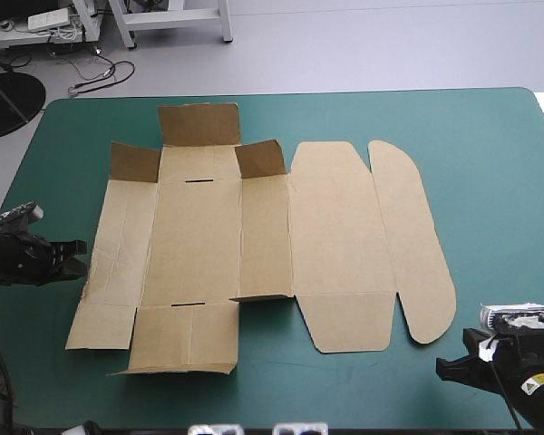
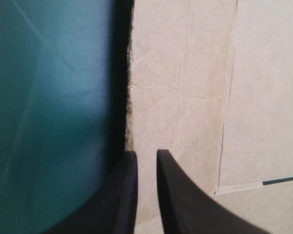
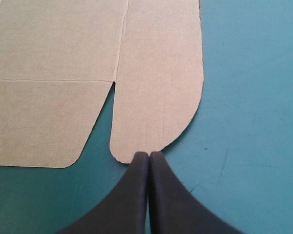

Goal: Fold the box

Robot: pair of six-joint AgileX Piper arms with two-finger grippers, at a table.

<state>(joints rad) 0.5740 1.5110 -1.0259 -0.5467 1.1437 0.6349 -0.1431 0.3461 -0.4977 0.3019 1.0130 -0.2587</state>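
While nipping the box [image 2: 185,97] edge at 9 o'clock, left gripper [image 2: 146,155]: could slip off; shallow bite.
Right gripper [image 3: 149,153]: clenched empty, 5 o'clock.

The left gripper [image 2: 145,155] is hovering over the brown box [image 2: 185,73] at its edge, its black fingers [image 2: 178,200] standing almost together. The creased board is stretching away ahead, a thin dark slot [image 2: 282,181] showing in it. The teal-green cover [image 2: 49,97] is lying beside it, shadowed along that edge.
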